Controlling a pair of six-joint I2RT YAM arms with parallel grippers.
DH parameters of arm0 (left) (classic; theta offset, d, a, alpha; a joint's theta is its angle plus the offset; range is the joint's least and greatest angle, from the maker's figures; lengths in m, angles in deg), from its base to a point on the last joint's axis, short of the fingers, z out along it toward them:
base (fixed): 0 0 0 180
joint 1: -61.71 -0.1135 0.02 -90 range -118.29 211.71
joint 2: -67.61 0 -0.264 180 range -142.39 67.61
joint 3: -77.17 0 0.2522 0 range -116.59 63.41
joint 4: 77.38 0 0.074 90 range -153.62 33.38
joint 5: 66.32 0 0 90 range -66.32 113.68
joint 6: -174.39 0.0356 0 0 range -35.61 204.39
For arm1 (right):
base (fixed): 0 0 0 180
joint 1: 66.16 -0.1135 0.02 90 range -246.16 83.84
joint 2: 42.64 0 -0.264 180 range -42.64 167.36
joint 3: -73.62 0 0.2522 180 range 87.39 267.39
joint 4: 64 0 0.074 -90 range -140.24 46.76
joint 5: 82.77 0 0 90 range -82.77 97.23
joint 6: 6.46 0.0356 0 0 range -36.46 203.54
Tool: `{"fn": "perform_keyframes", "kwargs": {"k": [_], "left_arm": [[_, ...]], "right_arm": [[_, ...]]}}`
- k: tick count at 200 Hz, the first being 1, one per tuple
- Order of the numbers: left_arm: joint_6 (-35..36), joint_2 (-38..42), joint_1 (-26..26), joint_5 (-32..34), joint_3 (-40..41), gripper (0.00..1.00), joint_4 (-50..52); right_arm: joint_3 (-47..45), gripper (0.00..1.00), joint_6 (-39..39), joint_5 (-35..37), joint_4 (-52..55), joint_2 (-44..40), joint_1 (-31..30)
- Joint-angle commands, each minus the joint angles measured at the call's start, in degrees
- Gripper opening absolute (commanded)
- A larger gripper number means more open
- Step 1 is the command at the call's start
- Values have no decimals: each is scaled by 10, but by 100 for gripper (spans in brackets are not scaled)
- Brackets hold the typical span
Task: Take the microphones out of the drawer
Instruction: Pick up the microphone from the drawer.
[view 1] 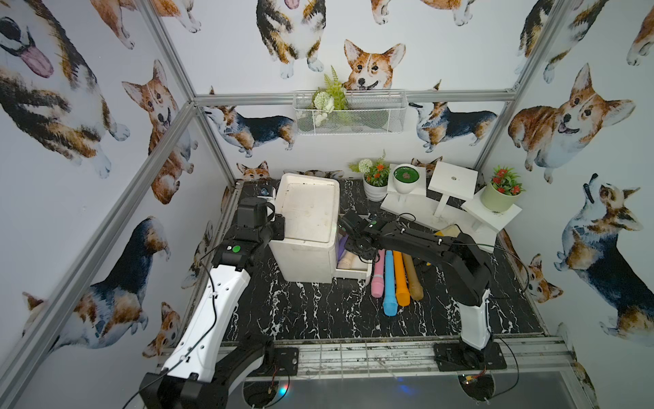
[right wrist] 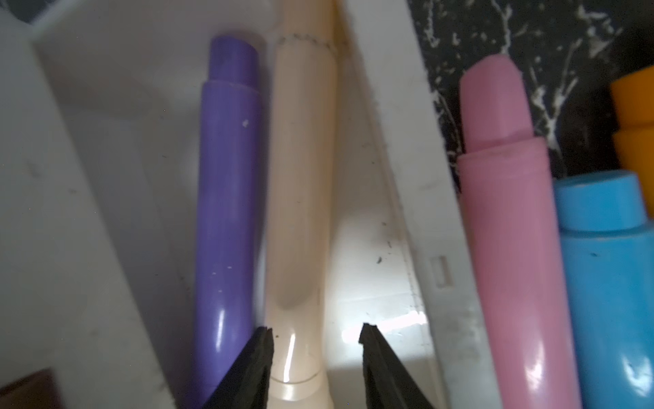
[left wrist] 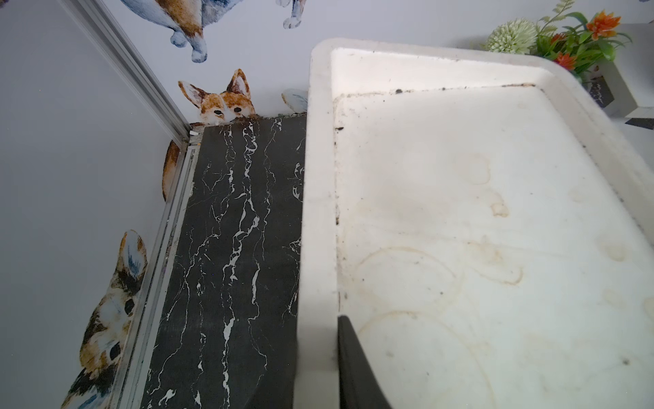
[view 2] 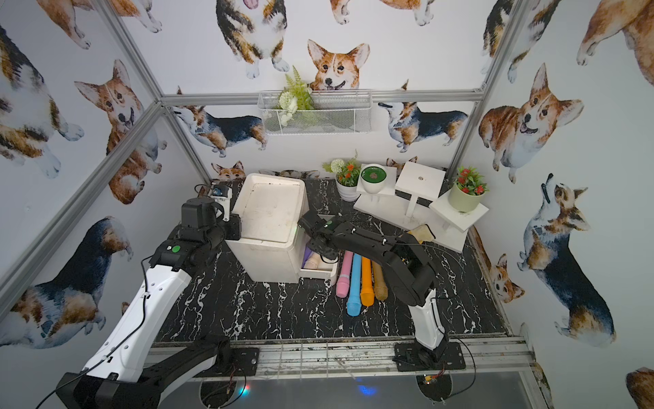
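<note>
A white cabinet point(view 1: 308, 212) point(view 2: 269, 212) stands on the dark marble table, its drawer point(view 1: 354, 273) point(view 2: 318, 274) pulled out on the right side. In the drawer lie a purple microphone point(right wrist: 226, 184) and a cream microphone point(right wrist: 300, 184) side by side. My right gripper point(right wrist: 316, 329) point(view 1: 354, 248) hangs low over the drawer, open, its fingers on either side of the cream microphone; one finger sits between the two microphones, the other stands apart from it. My left gripper point(left wrist: 316, 340) point(view 1: 278, 228) is shut on the cabinet's top rim point(left wrist: 318, 248).
Pink point(view 1: 378, 276), blue point(view 1: 389, 283), orange point(view 1: 401, 279) and brown point(view 1: 414, 279) microphones lie in a row on the table just right of the drawer. A white stepped stand point(view 1: 453, 180) with flower pots fills the back right. A wire basket point(view 1: 350, 113) hangs on the back wall.
</note>
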Motion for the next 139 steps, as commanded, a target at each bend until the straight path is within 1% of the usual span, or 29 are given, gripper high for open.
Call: {"fn": "perform_keyframes", "kwargs": {"k": [1, 50, 112, 139], "left_arm": [[25, 1, 1, -21, 1, 5, 3], [27, 7, 2, -17, 5, 5, 5], [29, 10, 2, -14, 8, 5, 3], [28, 7, 2, -18, 5, 5, 6]], "right_arm": [[-4, 47, 2, 15, 18, 7, -4], [30, 47, -6, 10, 4, 39, -4], [-29, 47, 10, 29, -70, -6, -7], [-7, 48, 6, 18, -56, 16, -7]]}}
